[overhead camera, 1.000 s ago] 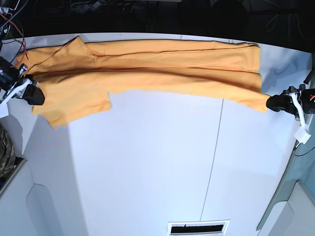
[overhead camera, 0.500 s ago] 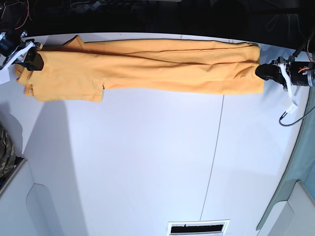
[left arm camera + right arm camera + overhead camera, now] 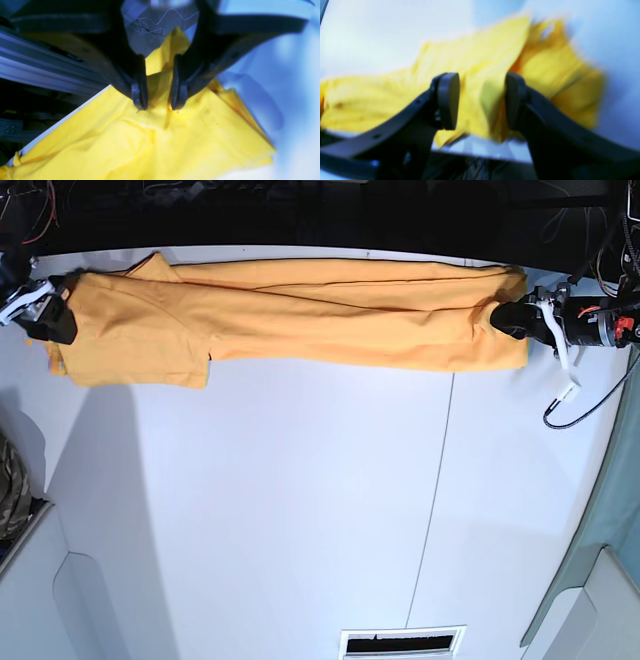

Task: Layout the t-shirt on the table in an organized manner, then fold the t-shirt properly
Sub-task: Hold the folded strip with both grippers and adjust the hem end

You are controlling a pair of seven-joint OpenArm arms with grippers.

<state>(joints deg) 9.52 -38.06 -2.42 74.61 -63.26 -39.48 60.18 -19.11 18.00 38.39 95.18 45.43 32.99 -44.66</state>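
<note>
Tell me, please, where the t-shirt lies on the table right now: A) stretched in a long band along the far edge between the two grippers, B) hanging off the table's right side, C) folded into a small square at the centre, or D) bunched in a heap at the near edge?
A: in the base view the t-shirt spans the table's far edge, from the right gripper to the left gripper.

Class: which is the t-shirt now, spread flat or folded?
Folded: the t-shirt lies doubled lengthwise into a long band along the table's far edge, layered edges showing.
</note>
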